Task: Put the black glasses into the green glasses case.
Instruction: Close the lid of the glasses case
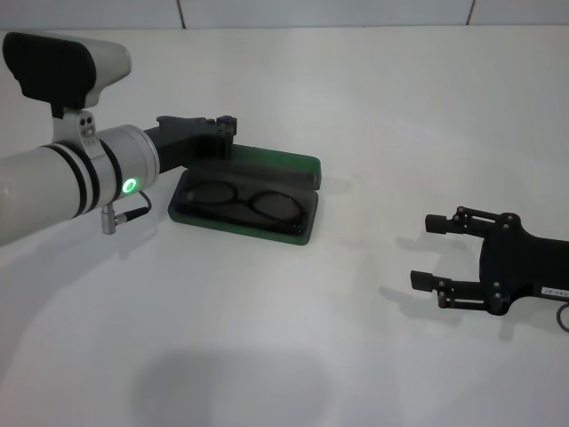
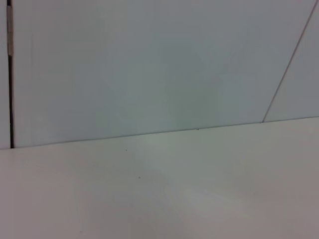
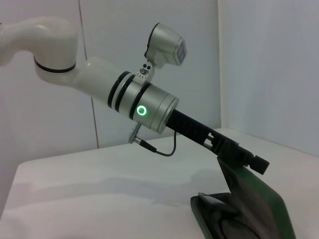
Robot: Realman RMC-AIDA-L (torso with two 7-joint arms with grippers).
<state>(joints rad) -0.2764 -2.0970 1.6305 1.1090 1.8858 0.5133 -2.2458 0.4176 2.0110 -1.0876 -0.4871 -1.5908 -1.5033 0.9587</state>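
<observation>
black glasses (image 1: 247,201): folded, inside | green glasses case (image 1: 298,229): open, on table

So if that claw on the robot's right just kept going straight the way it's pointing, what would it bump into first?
The right gripper, fingers open, points across the white table toward the green glasses case, which holds the black glasses. Nothing lies between them, so it would probably meet the case's near end first, though its height is unclear.

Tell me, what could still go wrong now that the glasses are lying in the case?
The left gripper is at the lid of the green glasses case; pushing it may slide the case across the table instead of shutting it. The black glasses could get pinched if a temple sticks up. The right gripper rests apart, so nothing steadies the case.
</observation>
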